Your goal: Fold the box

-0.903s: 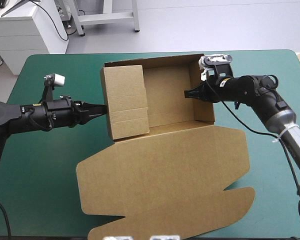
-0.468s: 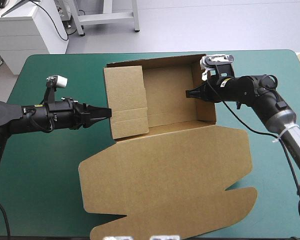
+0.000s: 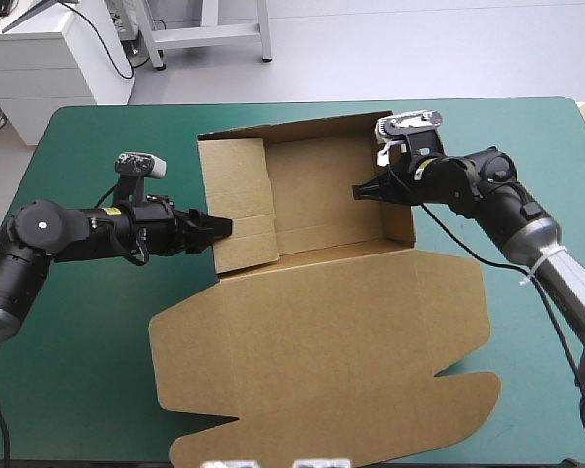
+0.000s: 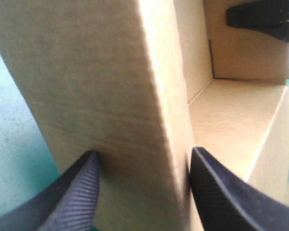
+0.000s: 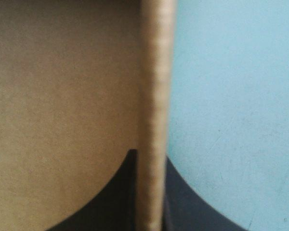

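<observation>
Lying flat on the near half of the teal-green bench [image 3: 97, 370], the lid [image 3: 322, 361] of the brown box [image 3: 322, 292] reached almost to the near edge, with its cut tabs spread to both sides. Beyond the lid's hinge crease stood the open tray [image 3: 322, 210], set toward the far middle of the bench with its walls raised. The left gripper [image 3: 219, 228] came in from the left at the near end of the left wall [image 3: 239, 185], whose inner flap leaned in over the tray floor. In the left wrist view its black fingers [image 4: 77, 192] stood apart, one outside the doubled wall and one inside, each close against the board. Farther back, the right gripper [image 3: 359, 191] reached over the right wall [image 3: 402, 222]. In the right wrist view its fingers were almost together, clamped on the wall's edge, with board on one side and bench cover on the other. The far wall [image 3: 312, 132] stood upright behind both.
</observation>
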